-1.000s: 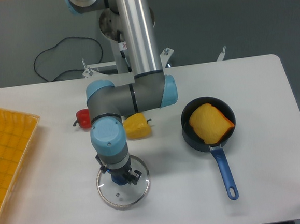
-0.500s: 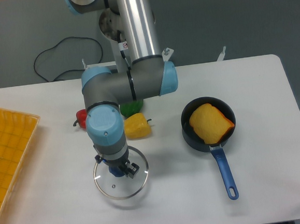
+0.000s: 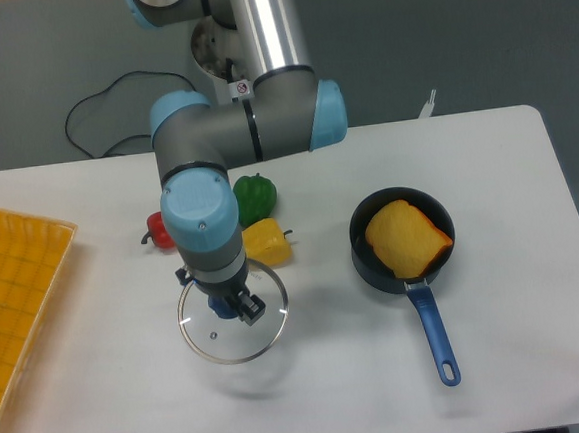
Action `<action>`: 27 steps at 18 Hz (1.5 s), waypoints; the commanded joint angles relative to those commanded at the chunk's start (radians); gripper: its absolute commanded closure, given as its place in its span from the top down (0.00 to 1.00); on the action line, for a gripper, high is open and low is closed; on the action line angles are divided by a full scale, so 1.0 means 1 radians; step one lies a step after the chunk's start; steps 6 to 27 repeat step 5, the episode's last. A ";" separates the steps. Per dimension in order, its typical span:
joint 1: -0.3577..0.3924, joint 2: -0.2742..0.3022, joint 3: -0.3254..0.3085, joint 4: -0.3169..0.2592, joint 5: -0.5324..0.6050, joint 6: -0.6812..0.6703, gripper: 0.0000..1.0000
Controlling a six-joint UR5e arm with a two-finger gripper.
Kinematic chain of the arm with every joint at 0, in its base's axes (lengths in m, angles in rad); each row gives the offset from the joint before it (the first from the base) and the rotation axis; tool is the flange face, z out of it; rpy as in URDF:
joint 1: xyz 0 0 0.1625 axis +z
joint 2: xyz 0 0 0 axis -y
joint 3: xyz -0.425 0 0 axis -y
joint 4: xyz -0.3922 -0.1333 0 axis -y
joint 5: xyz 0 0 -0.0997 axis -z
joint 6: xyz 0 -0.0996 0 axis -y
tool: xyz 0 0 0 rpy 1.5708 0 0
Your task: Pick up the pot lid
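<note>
- blue-knobbed clear pot lid hangs above the worktop
- tool pinching its knob
- green, yellow and red items lie behind it
- black pan, blue handle, well off to one side, holding something orange-brown

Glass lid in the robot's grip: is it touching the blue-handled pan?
Apart. The camera view shows white tabletop between the rim of the lid and the pan.
</note>
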 joint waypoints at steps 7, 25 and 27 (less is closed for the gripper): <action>0.005 0.009 -0.020 -0.002 0.003 0.009 0.52; 0.005 0.009 -0.020 -0.002 0.003 0.009 0.52; 0.005 0.009 -0.020 -0.002 0.003 0.009 0.52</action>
